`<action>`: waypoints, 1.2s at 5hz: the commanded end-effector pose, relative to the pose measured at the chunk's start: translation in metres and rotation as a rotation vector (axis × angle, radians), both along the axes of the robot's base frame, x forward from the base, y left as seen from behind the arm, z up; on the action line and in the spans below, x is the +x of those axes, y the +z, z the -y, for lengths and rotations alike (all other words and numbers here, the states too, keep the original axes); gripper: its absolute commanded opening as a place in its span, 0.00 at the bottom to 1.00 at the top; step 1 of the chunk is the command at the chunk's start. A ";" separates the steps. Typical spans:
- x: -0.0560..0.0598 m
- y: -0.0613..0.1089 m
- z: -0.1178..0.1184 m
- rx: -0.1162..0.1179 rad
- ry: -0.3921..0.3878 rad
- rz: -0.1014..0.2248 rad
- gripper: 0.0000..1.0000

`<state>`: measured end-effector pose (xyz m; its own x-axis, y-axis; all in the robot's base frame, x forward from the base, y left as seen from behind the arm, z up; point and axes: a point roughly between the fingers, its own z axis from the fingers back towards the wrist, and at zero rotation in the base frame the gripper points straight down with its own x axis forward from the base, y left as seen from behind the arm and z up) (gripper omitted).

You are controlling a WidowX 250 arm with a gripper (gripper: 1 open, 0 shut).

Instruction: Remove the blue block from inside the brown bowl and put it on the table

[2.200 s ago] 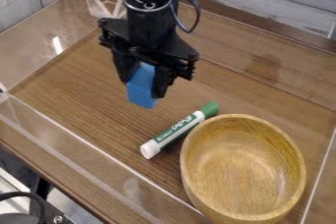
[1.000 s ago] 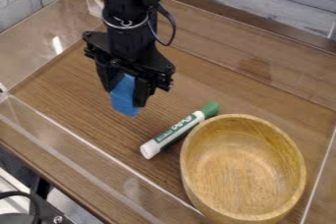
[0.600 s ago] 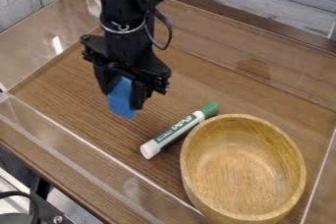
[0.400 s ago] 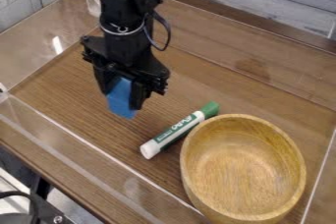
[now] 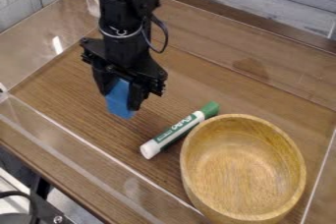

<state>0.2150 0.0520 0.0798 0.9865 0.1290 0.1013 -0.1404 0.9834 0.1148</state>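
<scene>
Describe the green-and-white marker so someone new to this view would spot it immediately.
Find the big round wooden bowl at the lower right of the picture. Just left of its rim, on the brown tabletop, a slim marker lies slanting, white along its barrel with a green end pointing up and right. Unlike the blue block at the hand, it is long and thin.

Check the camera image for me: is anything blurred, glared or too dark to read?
Camera view: the end effector is dark, its fingertips hard to make out; the blue block looks soft-edged; the bowl's inside is evenly lit, no harsh glare.
</scene>
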 end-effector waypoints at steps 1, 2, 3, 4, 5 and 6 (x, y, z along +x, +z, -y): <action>0.005 0.002 -0.005 0.013 -0.001 0.023 0.00; 0.006 0.000 -0.007 0.015 -0.003 0.021 0.00; 0.007 -0.002 -0.008 0.017 -0.005 0.019 0.00; 0.007 -0.004 -0.010 0.018 -0.007 0.017 1.00; 0.009 -0.001 -0.010 0.015 -0.010 0.012 1.00; 0.010 0.001 -0.011 0.011 -0.013 0.008 1.00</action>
<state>0.2157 0.0585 0.0705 0.9917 0.1095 0.0669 -0.1169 0.9860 0.1189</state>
